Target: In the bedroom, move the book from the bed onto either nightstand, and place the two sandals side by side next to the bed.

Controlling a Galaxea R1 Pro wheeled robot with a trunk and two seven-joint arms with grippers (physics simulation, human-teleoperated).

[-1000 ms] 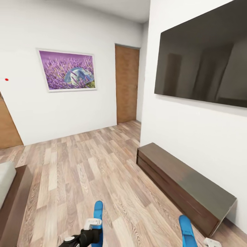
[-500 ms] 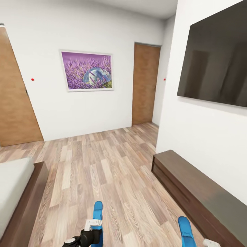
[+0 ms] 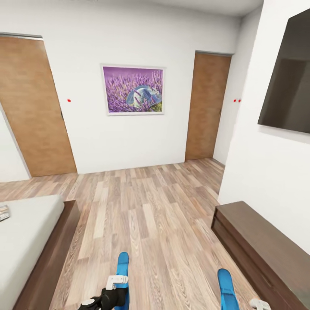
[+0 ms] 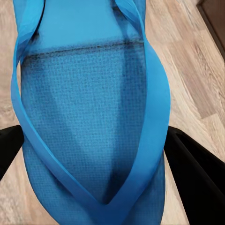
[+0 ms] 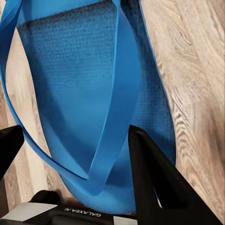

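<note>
Two bright blue sandals with thong straps are held up over the plank floor [image 3: 146, 224], one per arm. The left sandal [image 3: 122, 269] sits in the left gripper [image 3: 113, 292], whose dark fingers [image 4: 199, 178] press its edges on both sides. The right sandal [image 3: 226, 288] is clamped the same way in the right gripper [image 3: 258, 305], fingers [image 5: 154, 180] against its toe end. The bed [image 3: 26, 241], pale grey mattress in a dark frame, lies to the left, the book [image 3: 3, 212] on it at the picture's edge. A low dark cabinet [image 3: 262, 249] stands along the right wall. Ahead: two wood doors [image 3: 34, 107] and a lavender picture [image 3: 133, 89].
</note>
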